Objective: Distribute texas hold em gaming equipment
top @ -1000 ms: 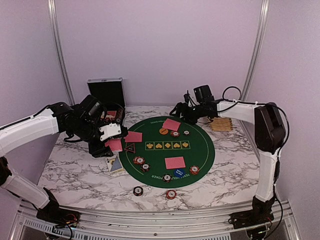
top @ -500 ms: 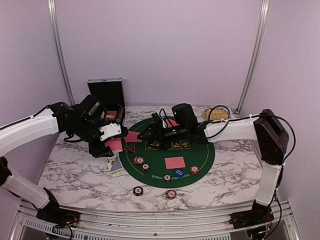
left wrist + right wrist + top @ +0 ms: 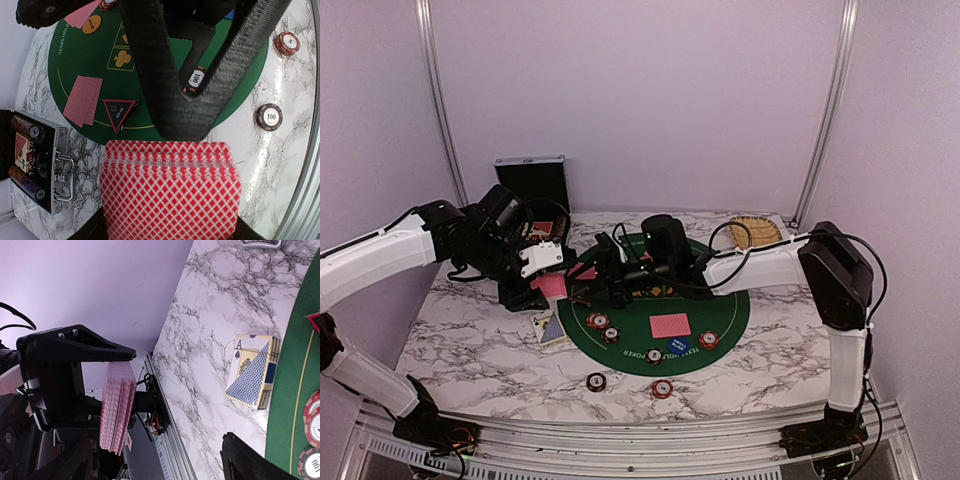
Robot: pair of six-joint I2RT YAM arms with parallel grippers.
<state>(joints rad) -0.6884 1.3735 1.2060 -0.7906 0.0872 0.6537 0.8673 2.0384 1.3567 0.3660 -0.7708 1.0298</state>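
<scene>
Dealing setup here. The left claw [image 3: 546, 278] is clamped on the deck of red-backed cards [image 3: 170, 192] and holds it up off the tabletop [image 3: 470, 340], just past the 9 o'clock edge of the green mat [image 3: 725, 300]. My read is that it works as a card holder: the deck sits in the air, so the other arm can pinch one card off instead of scraping it from a flat surface.

The right claw [image 3: 610, 270] reaches across the mat toward 9 o'clock with its fingers apart and nothing in them. In its wrist view the deck shows edge-on right in front of it. I can't tell if a fingertip is touching a card yet.

There's a dealt hand [image 3: 670, 325] face down near the mat's 6 o'clock and another [image 3: 82, 101] at about 9 o'clock, beside the dark triangular marker [image 3: 119, 108]. Poker chips [image 3: 598, 321] are spread along the near side of the mat, and two more [image 3: 662, 388] sit off it on the marble at 6 o'clock. The blue button [image 3: 678, 347] is at 6 o'clock and the orange button [image 3: 91, 24] is toward 12.

The black case [image 3: 532, 185] stands open at the tabletop's 11 o'clock with chips inside, and the wicker basket [image 3: 757, 231] is at 1 o'clock. A card box [image 3: 252, 372] lies just below the deck.

Seems like there are more hands left to deal. The risk is peeling off two cards at once.
</scene>
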